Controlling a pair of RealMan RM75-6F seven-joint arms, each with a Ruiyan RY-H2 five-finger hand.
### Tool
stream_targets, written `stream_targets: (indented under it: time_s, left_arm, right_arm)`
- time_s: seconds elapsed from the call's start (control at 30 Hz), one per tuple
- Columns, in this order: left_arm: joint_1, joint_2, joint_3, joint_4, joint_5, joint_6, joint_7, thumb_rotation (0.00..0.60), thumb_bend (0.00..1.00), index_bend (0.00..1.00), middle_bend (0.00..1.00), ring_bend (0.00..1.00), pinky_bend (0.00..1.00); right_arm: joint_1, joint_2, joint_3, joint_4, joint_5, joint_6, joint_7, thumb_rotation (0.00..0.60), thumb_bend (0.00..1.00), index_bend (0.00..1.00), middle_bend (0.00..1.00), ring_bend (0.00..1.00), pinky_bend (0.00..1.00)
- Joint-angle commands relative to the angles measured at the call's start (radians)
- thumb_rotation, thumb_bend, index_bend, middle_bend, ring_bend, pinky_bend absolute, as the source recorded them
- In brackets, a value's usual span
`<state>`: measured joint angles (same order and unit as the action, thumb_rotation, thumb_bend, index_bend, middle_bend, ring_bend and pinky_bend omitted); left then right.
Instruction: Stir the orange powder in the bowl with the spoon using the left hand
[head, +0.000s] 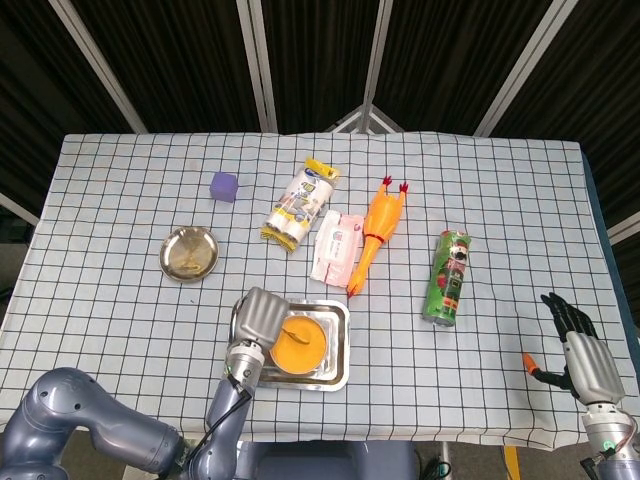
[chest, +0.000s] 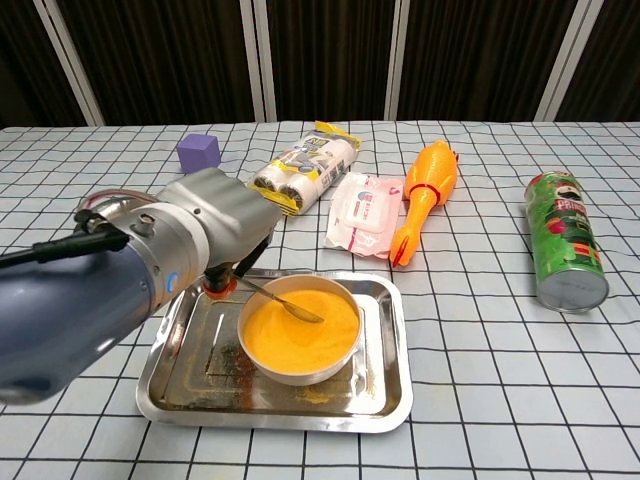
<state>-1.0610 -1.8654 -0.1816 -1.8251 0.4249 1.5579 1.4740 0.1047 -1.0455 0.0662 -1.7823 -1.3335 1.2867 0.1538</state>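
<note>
My left hand holds the spoon by its handle; spoon tip lies in the orange powder inside the white bowl. Bowl sits in a steel tray. Behind: purple cube, wrapped rolls, wipes pack, rubber chicken. Green chip can lies at right.

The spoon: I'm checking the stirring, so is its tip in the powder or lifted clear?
In: the spoon tip rests in the orange powder inside the bowl, held by the left hand.
</note>
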Motion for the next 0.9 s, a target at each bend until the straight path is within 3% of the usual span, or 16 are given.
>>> stream_targets:
  time_s: [0.03, 0.37, 0.67, 0.9]
  left_arm:
    - [0.004, 0.010, 0.009, -0.024, 0.006, -0.003, -0.002, 0.600, 0.80, 0.81, 1.00, 1.00, 0.99]
    - [0.006, 0.029, 0.006, -0.062, 0.039, 0.019, -0.011, 0.600, 0.80, 0.81, 1.00, 1.00, 0.99]
    - [-0.001, 0.016, -0.023, -0.001, 0.051, 0.022, -0.021, 0.600, 0.80, 0.81, 1.00, 1.00, 0.99]
    - [-0.010, -0.009, -0.012, 0.068, 0.076, 0.007, -0.022, 0.600, 0.80, 0.81, 1.00, 1.00, 0.99]
  right_arm:
    - [0.000, 0.000, 0.000, 0.000, 0.000, 0.000, -0.001, 0.600, 0.37, 0.00, 0.00, 0.00, 0.00]
    - [0.000, 0.001, 0.000, -0.004, 0.004, -0.002, 0.000, 0.600, 0.37, 0.00, 0.00, 0.00, 0.00]
    - [0.001, 0.002, 0.003, -0.002, 0.010, -0.006, 0.007, 0.600, 0.37, 0.00, 0.00, 0.00, 0.00]
    - [0.003, 0.003, 0.003, 0.000, 0.013, -0.011, 0.011, 0.600, 0.37, 0.00, 0.00, 0.00, 0.00]
